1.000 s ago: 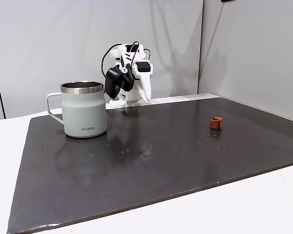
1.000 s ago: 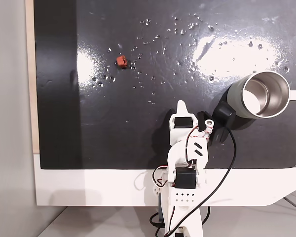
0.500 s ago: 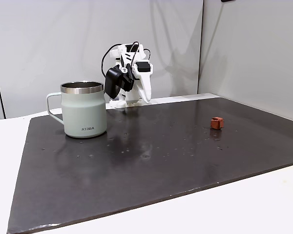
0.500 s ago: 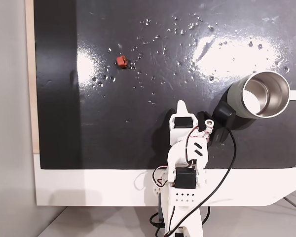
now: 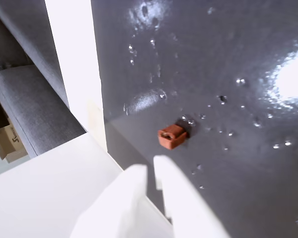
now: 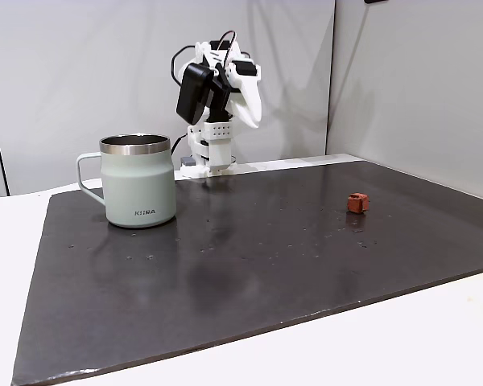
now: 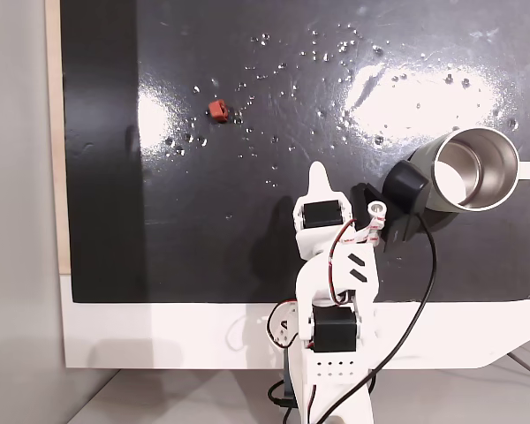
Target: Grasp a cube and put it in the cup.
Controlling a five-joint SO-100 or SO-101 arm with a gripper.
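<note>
The cube [image 5: 171, 137], a small brick-red block with uneven faces, lies on the glossy dark worktop [image 6: 258, 265], speckled with droplets, well apart from the cup [image 6: 137, 180], a sage-green mug with bare steel rim and squared handle. The white plastic hand [image 5: 150, 173] hangs above the worktop, fingers nearly pressed together, pinching nothing.

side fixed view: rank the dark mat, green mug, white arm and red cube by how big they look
1. Dark grey glossy mat, by far the largest.
2. White robot arm and pale sage-green steel-rimmed mug look similar; the arm stands farther back, so unranked.
3. Tiny brick-red cube, the smallest.
</note>
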